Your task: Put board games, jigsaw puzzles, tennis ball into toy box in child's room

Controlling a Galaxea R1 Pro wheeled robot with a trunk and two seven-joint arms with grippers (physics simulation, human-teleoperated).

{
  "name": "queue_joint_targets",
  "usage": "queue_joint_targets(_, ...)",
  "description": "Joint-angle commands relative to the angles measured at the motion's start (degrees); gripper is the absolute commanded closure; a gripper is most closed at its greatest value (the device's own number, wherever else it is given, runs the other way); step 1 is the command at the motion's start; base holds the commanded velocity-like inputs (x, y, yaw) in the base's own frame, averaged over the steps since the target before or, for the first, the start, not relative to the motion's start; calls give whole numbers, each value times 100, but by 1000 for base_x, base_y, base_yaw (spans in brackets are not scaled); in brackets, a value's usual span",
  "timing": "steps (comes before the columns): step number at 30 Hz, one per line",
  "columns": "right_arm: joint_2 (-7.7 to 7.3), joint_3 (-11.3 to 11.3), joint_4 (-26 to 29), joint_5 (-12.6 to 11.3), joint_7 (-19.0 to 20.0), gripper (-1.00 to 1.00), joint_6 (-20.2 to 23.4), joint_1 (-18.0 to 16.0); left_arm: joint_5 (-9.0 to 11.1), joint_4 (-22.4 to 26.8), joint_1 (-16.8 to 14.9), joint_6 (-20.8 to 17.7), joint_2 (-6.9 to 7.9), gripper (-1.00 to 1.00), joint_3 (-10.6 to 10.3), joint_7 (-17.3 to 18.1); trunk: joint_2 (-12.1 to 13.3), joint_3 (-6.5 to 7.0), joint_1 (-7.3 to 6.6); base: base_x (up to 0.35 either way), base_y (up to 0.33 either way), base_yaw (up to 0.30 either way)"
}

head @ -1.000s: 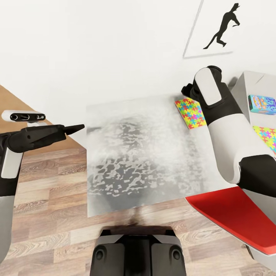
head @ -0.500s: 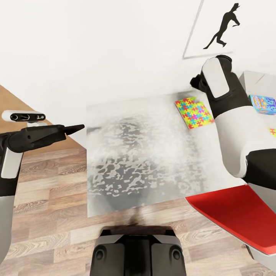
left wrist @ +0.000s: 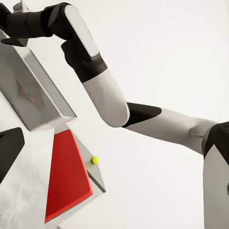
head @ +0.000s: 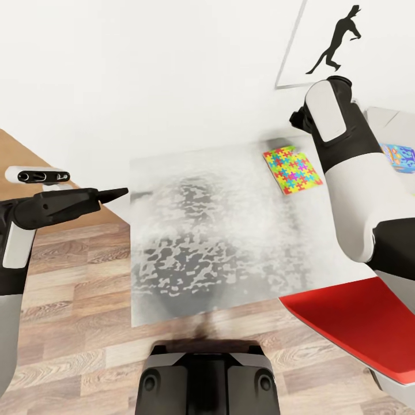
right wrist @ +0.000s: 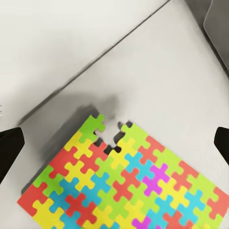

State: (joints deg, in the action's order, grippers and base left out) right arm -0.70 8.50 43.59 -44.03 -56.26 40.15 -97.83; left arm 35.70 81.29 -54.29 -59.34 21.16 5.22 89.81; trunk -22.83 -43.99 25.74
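Observation:
A jigsaw puzzle (head: 292,170) of bright interlocking pieces lies flat on the white table (head: 196,173) near the wall. My right gripper (right wrist: 114,143) hovers open just above the jigsaw puzzle (right wrist: 124,188), one dark finger (right wrist: 9,150) at each side of the wrist view. The grey toy box (head: 392,121) stands at the right, partly behind my right arm, and a blue board game (head: 400,157) appears to lie in it. My left gripper (head: 118,192) hangs open off the table's left edge, holding nothing. The tennis ball (left wrist: 95,160) rests on a grey ledge beside a red panel.
A red flat surface (head: 346,323) juts in at the lower right, close to my base (head: 207,374). A kangaroo picture (head: 334,43) hangs on the white wall behind the table. Wooden floor (head: 75,323) lies to the left and in front.
My right arm has risen and swung toward the wall and the right, uncovering the whole puzzle and hiding more of the toy box's contents. The left arm has stayed put.

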Motion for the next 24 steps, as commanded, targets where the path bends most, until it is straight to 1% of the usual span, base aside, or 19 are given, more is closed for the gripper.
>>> queue_joint_targets(1,0,29,-22,-38,-40,-100,32,-6,-1,1,-3,-61,2,-100,-3,19,-9,-7,4,98,0,0)
queue_joint_targets(5,10,29,-56,-37,-36,-100,30,-7,-1,1,-3,-61,2,-100,-6,19,-9,-7,4,102,0,0)
queue_joint_targets(12,-3,29,-76,-36,-34,-100,30,-8,5,4,-3,-61,8,-100,18,19,-9,-19,4,31,0,0)
queue_joint_targets(19,-13,29,-79,-36,-34,-100,36,-8,0,2,-3,-61,3,-100,-1,19,-9,-73,4,108,0,0)
queue_joint_targets(24,-18,29,-79,-31,-34,-100,37,-8,-1,5,-3,-61,5,-100,-7,19,-9,-118,4,39,0,0)
